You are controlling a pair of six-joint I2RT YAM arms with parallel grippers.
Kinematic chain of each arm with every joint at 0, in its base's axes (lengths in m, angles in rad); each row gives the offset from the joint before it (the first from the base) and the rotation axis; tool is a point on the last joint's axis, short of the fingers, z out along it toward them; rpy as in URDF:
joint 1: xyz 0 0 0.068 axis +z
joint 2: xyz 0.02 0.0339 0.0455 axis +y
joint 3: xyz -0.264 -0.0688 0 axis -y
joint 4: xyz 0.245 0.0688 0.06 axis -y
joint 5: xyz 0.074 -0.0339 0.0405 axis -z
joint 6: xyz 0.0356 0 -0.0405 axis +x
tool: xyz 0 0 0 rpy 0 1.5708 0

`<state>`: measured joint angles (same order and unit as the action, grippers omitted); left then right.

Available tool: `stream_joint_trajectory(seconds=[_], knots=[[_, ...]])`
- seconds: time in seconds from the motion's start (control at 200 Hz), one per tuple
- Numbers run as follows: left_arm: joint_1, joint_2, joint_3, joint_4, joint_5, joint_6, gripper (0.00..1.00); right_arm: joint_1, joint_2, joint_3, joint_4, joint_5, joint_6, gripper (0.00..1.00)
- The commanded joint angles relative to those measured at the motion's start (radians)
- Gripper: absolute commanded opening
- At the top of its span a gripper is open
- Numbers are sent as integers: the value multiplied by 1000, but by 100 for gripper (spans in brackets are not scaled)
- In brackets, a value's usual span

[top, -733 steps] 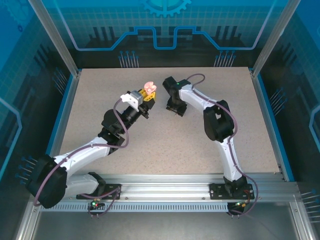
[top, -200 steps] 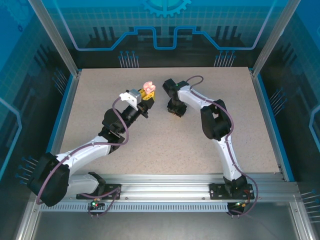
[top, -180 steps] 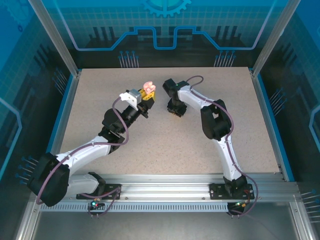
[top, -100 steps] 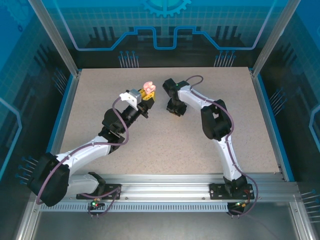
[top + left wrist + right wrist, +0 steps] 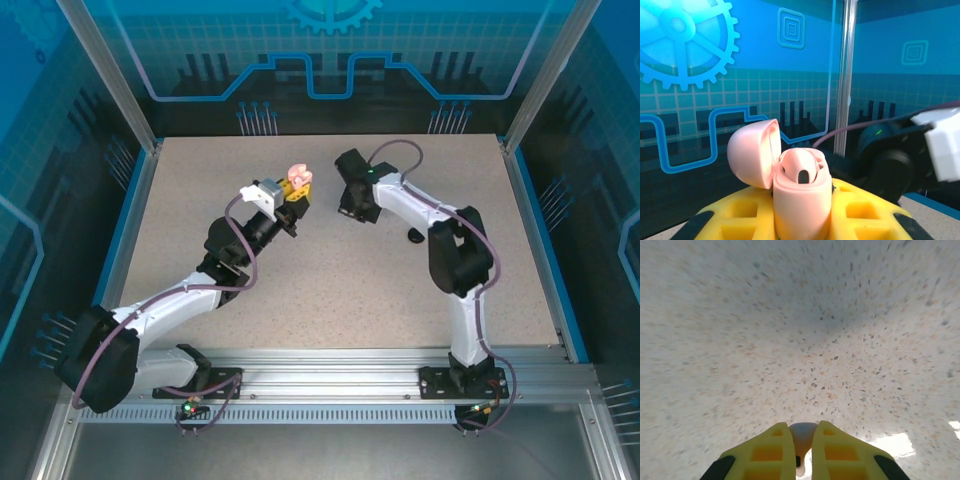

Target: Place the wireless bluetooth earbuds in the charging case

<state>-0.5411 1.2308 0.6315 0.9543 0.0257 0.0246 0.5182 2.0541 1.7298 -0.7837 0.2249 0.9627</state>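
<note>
Worktop (image 5: 300,290) edges stand well away from both tools. Left tool (image 5: 296,190) clamps the open pink charging case (image 5: 802,195), held raised. Right tool (image 5: 351,209), near it, narrowly pinches a pale pink earbud (image 5: 801,434) above the speckled surface.

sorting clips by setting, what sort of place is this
Probably a robot lab work cell: a speckled tabletop fenced by aluminium frame posts, blue printed panels with a gear motif, and a left arm and right arm bolted to a rail at the near edge.
</note>
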Motion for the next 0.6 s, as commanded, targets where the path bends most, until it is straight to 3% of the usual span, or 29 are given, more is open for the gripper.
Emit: stream_joint_trajectory(seconds=[0.0,0.28,0.595], knots=[[7,-9,37,23,35,-8,0,12,-143,-45,55,44,-70,10],[3,-9,45,3,117,16,0,23,-450,-114,128,45,-231,12],[-56,-1,69,-45,177,105,0,78,-676,-76,178,-21,-407,14]])
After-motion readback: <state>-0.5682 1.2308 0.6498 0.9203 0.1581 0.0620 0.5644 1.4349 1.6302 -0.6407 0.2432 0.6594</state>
